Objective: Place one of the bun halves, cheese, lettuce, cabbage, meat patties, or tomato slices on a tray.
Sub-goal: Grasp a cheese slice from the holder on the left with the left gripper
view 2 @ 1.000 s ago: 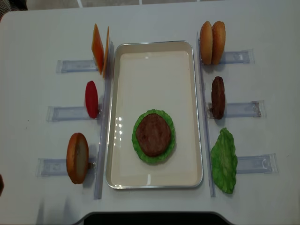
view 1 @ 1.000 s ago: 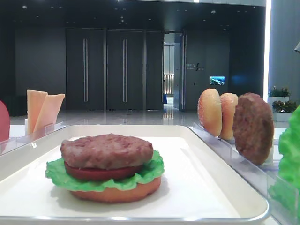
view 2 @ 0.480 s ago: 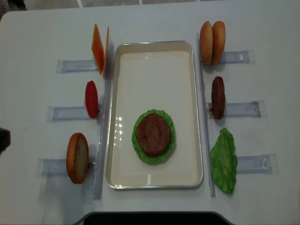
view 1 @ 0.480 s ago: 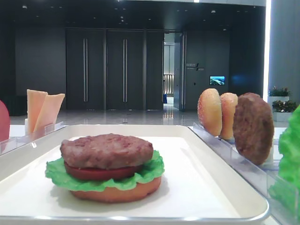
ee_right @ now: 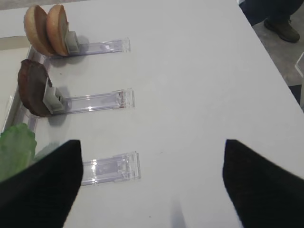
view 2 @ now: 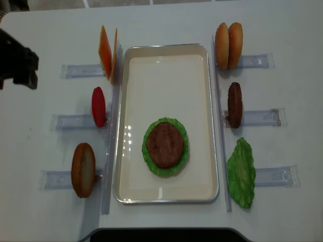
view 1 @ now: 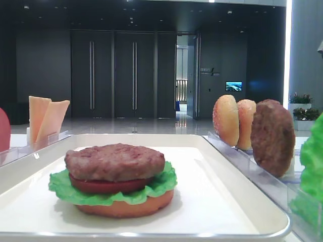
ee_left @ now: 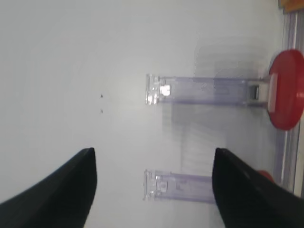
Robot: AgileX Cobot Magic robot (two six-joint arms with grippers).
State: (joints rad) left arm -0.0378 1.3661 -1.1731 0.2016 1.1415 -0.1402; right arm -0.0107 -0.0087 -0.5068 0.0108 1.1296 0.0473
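Approaching cheese [view 2: 107, 52] with left gripper [view 2: 19, 65]: jaws spread wide, empty, hovering over bare table [view 2: 35, 30] at far left. Two slices stand upright on edge in clear rack [view 2: 81, 70], ahead of gripper toward tray [view 2: 166, 60], past rack's outer end. Tomato slice [ee_left: 286, 89] stands in next rack beside gripper path; avoid contact. Judgement: align fingers across one slice only, pinch thin edge lightly, lift straight up, then lay flat on patty [view 2: 165, 144] of stack beyond. Right gripper [ee_right: 152, 185]: jaws wide, empty, idle.
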